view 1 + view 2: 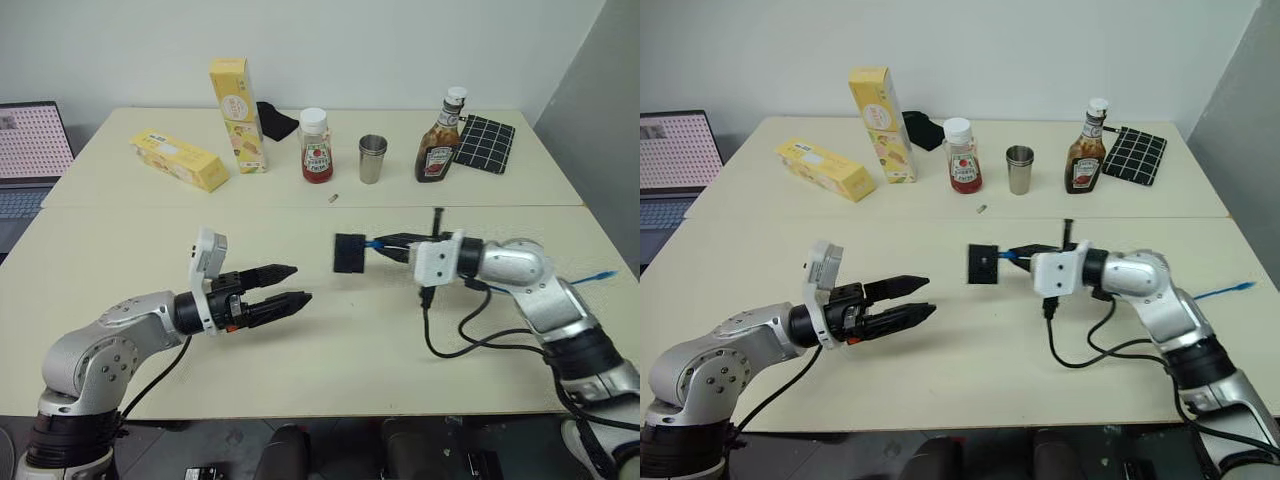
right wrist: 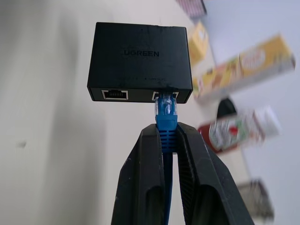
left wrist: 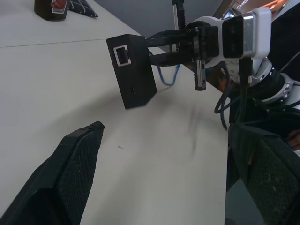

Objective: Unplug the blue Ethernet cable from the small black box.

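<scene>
A pale table (image 1: 300, 330) carries yellow boxes (image 1: 180, 160), sauce bottles (image 1: 316, 146), and a steel cup (image 1: 372, 159).

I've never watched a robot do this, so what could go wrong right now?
The small black box hangs in the air from the blue Ethernet cable, which the right end effector pinches just behind the plug. If the plug lets go early, the box may drop to the table. The left end effector is open and apart from the box, so nothing braces it.

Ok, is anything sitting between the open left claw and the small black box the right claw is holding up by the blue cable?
Nothing visible does. The left claw is open, with bare tabletop beyond it up to the small matte-black box, which hangs off the table on the thin blue Ethernet cable pinched in the right claw.
</scene>
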`<state>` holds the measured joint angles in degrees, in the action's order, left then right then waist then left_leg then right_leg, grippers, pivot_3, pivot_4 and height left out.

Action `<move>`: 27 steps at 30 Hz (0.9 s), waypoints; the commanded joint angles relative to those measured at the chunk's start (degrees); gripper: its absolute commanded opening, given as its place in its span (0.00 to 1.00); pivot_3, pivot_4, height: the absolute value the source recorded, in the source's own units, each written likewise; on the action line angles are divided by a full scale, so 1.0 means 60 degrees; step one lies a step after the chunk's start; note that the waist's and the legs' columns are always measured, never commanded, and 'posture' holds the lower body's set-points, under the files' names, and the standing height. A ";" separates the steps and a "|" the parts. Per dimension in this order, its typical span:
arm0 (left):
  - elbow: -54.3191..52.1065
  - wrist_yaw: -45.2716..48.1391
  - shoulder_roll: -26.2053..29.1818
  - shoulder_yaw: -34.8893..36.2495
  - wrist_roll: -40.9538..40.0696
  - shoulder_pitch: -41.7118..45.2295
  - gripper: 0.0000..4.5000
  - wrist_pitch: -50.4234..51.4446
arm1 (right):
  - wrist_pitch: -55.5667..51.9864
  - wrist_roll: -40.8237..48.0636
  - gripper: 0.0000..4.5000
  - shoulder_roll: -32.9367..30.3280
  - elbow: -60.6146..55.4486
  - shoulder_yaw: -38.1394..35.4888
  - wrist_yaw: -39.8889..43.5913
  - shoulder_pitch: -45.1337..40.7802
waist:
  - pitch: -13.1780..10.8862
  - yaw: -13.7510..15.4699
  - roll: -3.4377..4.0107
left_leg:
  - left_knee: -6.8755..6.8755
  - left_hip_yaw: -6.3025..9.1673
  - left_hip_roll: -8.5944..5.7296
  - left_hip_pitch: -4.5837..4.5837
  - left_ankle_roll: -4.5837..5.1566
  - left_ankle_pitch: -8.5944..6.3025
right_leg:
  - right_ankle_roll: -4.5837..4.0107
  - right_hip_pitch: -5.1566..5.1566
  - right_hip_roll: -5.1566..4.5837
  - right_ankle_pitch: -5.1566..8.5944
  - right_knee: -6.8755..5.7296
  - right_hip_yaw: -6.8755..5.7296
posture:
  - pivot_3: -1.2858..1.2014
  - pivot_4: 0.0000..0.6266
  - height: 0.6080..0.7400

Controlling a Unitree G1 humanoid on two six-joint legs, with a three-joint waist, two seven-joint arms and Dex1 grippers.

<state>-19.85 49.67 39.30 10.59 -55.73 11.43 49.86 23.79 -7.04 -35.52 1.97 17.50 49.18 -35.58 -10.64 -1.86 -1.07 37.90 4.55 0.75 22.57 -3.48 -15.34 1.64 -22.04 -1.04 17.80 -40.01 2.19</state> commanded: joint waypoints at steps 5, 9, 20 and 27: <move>0.0127 -0.0233 -0.0381 -0.0063 -0.0478 0.0521 1.00 0.0408 | 0.1866 -0.0181 0.03 0.0402 0.0407 0.0421 0.0186 -0.0899 | 0.0000 0.0009 0.0000 | 0.0005 0.0007 -0.0004 0.0000 -0.0001 0.0000 | 0.0000 0.0002 -0.0006 0.0000 -0.0001 0.0000 | 0.52 0.24 1.00; 0.0201 -0.0210 -0.0467 -0.0095 -0.0522 0.0622 1.00 0.0474 | 0.2220 -0.0216 0.03 0.0485 0.0606 0.0561 0.0213 -0.1023 | 0.0000 0.0004 0.0000 | 0.0003 0.0008 -0.0003 -0.0004 -0.0001 0.0000 | 0.0000 0.0001 -0.0005 0.0000 -0.0003 -0.0001 | 0.52 0.24 1.00; 0.0334 -0.0026 -0.0599 -0.0204 -0.0541 0.0751 0.55 0.0501 | 0.2377 -0.0233 0.03 0.0631 0.0794 0.0608 0.0131 -0.1160 | 0.0000 0.0004 0.0000 | 0.0004 0.0009 -0.0003 -0.0002 -0.0001 0.0001 | -0.0001 -0.0001 -0.0006 -0.0001 -0.0003 0.0002 | 0.52 0.24 1.00; 0.0437 -0.0019 -0.0611 -0.0191 -0.0486 0.0778 0.23 0.0497 | 0.2497 -0.0410 0.03 0.0679 0.0872 0.0602 -0.0026 -0.1150 | 0.0000 0.0004 0.0000 | 0.0004 0.0010 -0.0003 -0.0003 -0.0001 0.0001 | -0.0001 0.0000 -0.0006 -0.0001 -0.0003 0.0002 | 0.52 0.24 1.00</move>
<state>-16.60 49.01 35.80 9.22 -58.05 15.44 53.20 37.95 -8.63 -31.83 7.68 22.06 50.16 -41.78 -10.63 -1.83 -1.07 37.92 4.61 0.73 22.55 -3.49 -15.34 1.64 -22.04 -1.07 17.79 -40.03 2.20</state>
